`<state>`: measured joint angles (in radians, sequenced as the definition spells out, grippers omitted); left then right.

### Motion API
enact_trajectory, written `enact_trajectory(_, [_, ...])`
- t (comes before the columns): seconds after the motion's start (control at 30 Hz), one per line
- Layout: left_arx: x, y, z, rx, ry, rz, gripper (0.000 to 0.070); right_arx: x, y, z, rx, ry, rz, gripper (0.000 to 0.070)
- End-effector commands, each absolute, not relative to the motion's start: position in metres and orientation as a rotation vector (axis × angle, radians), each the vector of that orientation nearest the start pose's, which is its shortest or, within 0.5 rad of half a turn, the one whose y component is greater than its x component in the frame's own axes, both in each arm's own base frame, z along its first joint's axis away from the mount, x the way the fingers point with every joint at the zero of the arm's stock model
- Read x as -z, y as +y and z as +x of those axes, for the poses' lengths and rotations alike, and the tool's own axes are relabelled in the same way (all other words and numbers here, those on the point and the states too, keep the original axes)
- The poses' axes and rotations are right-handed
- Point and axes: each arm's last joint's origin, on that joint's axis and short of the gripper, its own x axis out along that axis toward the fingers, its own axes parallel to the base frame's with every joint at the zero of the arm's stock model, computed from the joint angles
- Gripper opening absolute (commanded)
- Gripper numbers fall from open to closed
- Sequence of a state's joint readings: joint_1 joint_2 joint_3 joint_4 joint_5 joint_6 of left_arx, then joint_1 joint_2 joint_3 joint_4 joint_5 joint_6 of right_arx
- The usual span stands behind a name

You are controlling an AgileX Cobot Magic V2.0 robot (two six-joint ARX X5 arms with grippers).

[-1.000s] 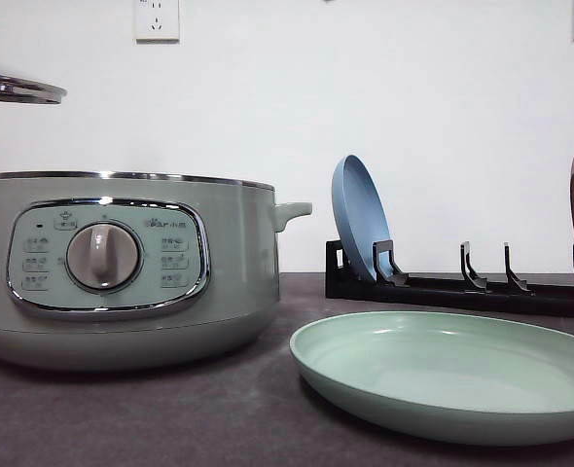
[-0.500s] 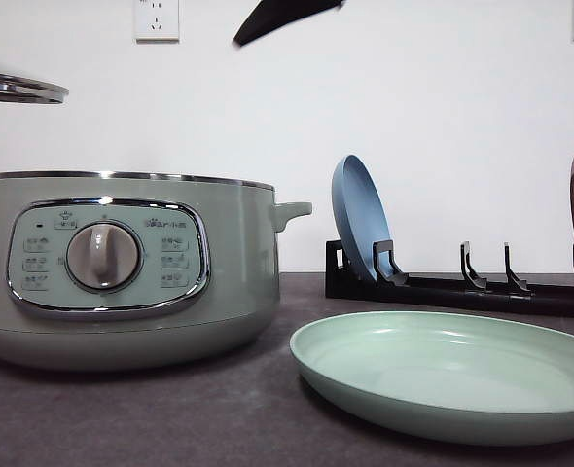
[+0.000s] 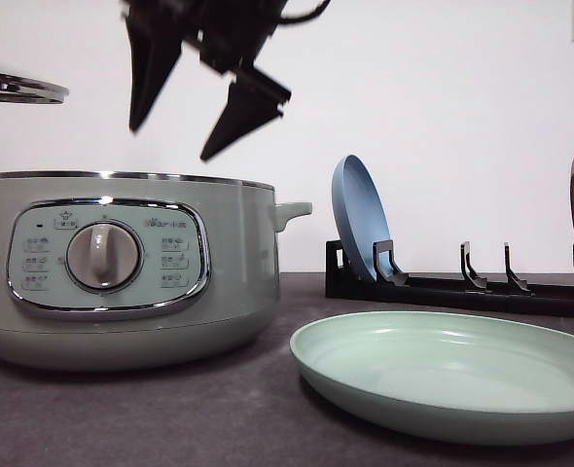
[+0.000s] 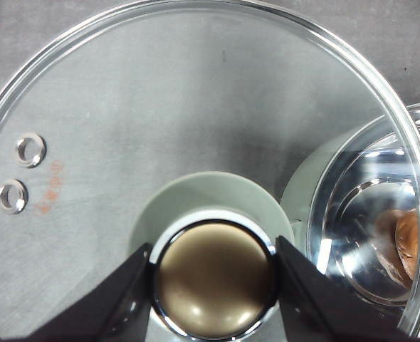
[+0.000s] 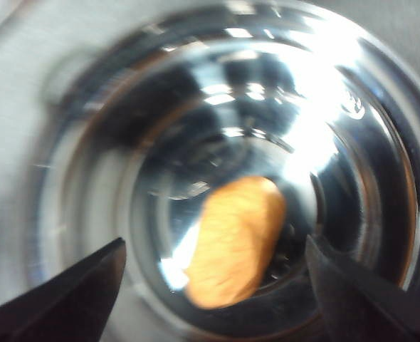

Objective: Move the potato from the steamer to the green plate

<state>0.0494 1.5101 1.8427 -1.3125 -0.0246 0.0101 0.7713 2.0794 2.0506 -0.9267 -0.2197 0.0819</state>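
The room is bright and even. The right wrist view is blurry, with white glare inside the shiny steamer [image 5: 317,135].

- My right hand [image 3: 185,126] is black against the white wall [image 3: 443,88].
- The steamer [image 3: 122,268] is pale sage green, its panel rimmed in chrome; inside it is mirror-bright steel.
- The potato [image 5: 235,242] is orange-brown.
- The green plate [image 3: 452,375] is matte mint.
- The rack [image 3: 462,287] is black, holding a blue plate [image 3: 360,219].
- The table [image 3: 170,418] is dark grey.
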Motion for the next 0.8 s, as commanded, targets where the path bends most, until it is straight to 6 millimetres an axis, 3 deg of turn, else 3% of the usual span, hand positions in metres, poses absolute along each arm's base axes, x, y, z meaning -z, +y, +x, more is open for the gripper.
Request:
enact_trajectory(0.0, [-0.435,0.015,0.267,-0.065,0.911,0.006,0.0003,-0.304,0.33,0.32,-0.877,0.969,-0.223,0.0512])
enact_trajectory(0.37, [-0.435,0.015,0.267,-0.065,0.911,0.006,0.0003,-0.265,0.356,0.319,-0.833,1.007,-0.303,0.0547])
enact_trajectory(0.77, [-0.435,0.015,0.267,-0.065,0.91,0.006,0.0003,-0.24,0.365,0.32,-0.81,1.052,-0.344,0.0546])
